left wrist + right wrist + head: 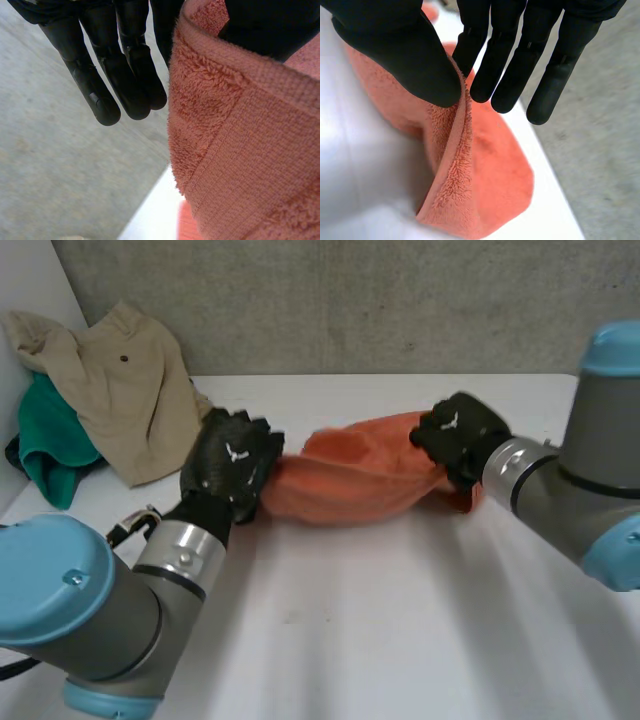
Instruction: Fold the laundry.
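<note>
An orange terry towel (355, 480) hangs stretched between my two hands above the white table (400, 640). My left hand (230, 465) holds its left end; in the left wrist view the towel's hemmed edge (235, 145) is pinched between the thumb and the straight fingers (132, 80). My right hand (455, 435) holds the right end. From the right wrist, the towel's edge (455, 165) runs up between the thumb (405, 60) and the straight fingers (505, 75), which pinch it. The towel's middle sags toward the table.
A beige garment (120, 390) and a green cloth (50, 445) lie piled at the table's far left corner. A grey concrete wall (380, 300) stands behind the table.
</note>
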`<state>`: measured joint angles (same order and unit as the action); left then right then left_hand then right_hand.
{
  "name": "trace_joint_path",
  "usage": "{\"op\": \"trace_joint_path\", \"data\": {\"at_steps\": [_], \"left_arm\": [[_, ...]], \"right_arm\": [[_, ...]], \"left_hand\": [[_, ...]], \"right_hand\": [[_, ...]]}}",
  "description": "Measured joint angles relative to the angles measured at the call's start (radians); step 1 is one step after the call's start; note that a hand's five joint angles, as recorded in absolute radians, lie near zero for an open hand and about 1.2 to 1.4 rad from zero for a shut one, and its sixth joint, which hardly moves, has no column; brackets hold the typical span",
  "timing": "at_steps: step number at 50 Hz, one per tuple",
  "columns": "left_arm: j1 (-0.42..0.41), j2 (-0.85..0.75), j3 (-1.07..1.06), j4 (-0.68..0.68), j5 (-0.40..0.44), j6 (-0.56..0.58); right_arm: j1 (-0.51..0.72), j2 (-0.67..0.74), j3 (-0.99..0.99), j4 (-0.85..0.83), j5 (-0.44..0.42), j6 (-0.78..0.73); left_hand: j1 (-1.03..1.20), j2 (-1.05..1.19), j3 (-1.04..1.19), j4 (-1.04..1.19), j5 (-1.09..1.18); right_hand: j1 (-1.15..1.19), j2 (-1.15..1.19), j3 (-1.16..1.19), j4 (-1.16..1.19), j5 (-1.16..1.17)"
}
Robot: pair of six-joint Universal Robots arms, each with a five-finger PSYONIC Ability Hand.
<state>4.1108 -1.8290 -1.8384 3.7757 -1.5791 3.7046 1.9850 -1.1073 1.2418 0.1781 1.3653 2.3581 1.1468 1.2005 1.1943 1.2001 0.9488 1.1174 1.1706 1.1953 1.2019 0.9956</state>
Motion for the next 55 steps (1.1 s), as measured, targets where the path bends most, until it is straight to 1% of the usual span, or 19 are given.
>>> {"op": "trace_joint_path", "data": {"at_steps": [5,7,9,10,12,13,15,19,23,28,29,34,37,41,44,49,53,55], "left_arm": [[-0.005,-0.017,0.024,-0.044,-0.003,-0.001],[-0.006,-0.018,0.039,-0.058,-0.006,-0.002],[-0.006,-0.015,0.051,-0.068,-0.009,-0.003],[-0.007,-0.01,0.06,-0.076,-0.013,-0.003],[-0.009,0.007,0.078,-0.094,-0.02,-0.004],[-0.011,0.017,0.087,-0.103,-0.023,-0.005],[-0.014,0.035,0.104,-0.121,-0.028,-0.009],[-0.02,0.072,0.151,-0.159,-0.034,-0.031],[-0.023,0.086,0.205,-0.194,-0.036,-0.056],[-0.026,0.087,0.266,-0.234,-0.035,-0.076],[-0.029,0.086,0.286,-0.247,-0.035,-0.083],[-0.049,0.084,0.334,-0.267,-0.035,-0.101],[-0.071,0.085,0.36,-0.273,-0.036,-0.11],[-0.098,0.091,0.389,-0.284,-0.036,-0.114],[-0.113,0.099,0.405,-0.294,-0.037,-0.115],[-0.129,0.115,0.419,-0.306,-0.038,-0.115],[-0.141,0.144,0.422,-0.312,-0.038,-0.115],[-0.146,0.164,0.422,-0.313,-0.038,-0.116]], "right_arm": [[0.004,0.083,-0.011,-0.052,0.006,-0.009],[0.005,0.104,-0.009,-0.094,0.009,0.011],[0.003,0.113,0.0,-0.134,0.011,0.049],[0.001,0.114,0.009,-0.161,0.013,0.084],[-0.01,0.099,0.029,-0.205,0.017,0.17],[-0.018,0.086,0.04,-0.221,0.019,0.215],[-0.037,0.051,0.059,-0.242,0.022,0.301],[-0.095,-0.044,0.105,-0.248,0.025,0.492],[-0.178,-0.131,0.172,-0.196,0.026,0.65],[-0.264,-0.192,0.27,-0.132,0.019,0.745],[-0.29,-0.205,0.319,-0.118,0.014,0.768],[-0.322,-0.214,0.438,-0.147,0.01,0.825],[-0.324,-0.202,0.492,-0.208,0.01,0.886],[-0.316,-0.162,0.505,-0.266,0.011,0.958],[-0.296,-0.104,0.481,-0.297,0.015,1.007],[-0.241,-0.021,0.417,-0.325,0.035,1.039],[-0.178,0.07,0.327,-0.344,0.093,1.046],[-0.154,0.121,0.273,-0.348,0.138,1.046]], "left_hand": [[0.0,0.0,0.0,0.0,0.0],[0.0,0.0,0.0,0.0,0.0],[0.0,0.0,0.0,0.0,0.0],[0.0,0.0,0.0,0.0,0.0],[0.0,0.0,0.0,0.0,0.0],[0.0,0.0,0.0,0.0,0.0],[0.0,0.0,0.0,0.0,0.0],[0.0,0.0,0.0,0.0,0.0],[0.0,0.0,0.0,0.0,0.0],[0.0,0.0,0.0,0.0,0.0],[0.0,0.0,0.0,0.0,0.0],[0.0,0.0,0.0,0.0,0.0],[0.0,0.0,0.0,0.0,0.0],[0.0,0.0,0.0,0.0,0.0],[0.0,0.0,0.0,0.0,0.0],[0.0,0.0,0.0,0.0,0.0],[0.0,0.0,0.0,0.0,0.0],[0.0,0.0,0.0,0.0,0.0]], "right_hand": [[0.0,0.0,0.0,0.0,0.0],[-0.029,-0.075,-0.088,-0.092,-0.069],[-0.288,-0.328,-0.337,-0.339,-0.322],[-0.454,-0.515,-0.52,-0.526,-0.514],[-0.659,-0.722,-0.731,-0.738,-0.722],[-0.728,-0.792,-0.805,-0.813,-0.8],[-0.771,-0.825,-0.854,-0.868,-0.858],[-0.771,-0.825,-0.866,-0.878,-0.871],[-0.771,-0.825,-0.866,-0.878,-0.871],[-0.771,-0.825,-0.866,-0.878,-0.87],[-0.771,-0.825,-0.866,-0.878,-0.87],[-0.771,-0.825,-0.866,-0.878,-0.87],[-0.771,-0.825,-0.866,-0.878,-0.869],[-0.771,-0.825,-0.866,-0.878,-0.865],[-0.771,-0.825,-0.866,-0.876,-0.857],[-0.771,-0.825,-0.864,-0.876,-0.84],[-0.768,-0.823,-0.864,-0.875,-0.825],[-0.768,-0.823,-0.864,-0.875,-0.818]]}}
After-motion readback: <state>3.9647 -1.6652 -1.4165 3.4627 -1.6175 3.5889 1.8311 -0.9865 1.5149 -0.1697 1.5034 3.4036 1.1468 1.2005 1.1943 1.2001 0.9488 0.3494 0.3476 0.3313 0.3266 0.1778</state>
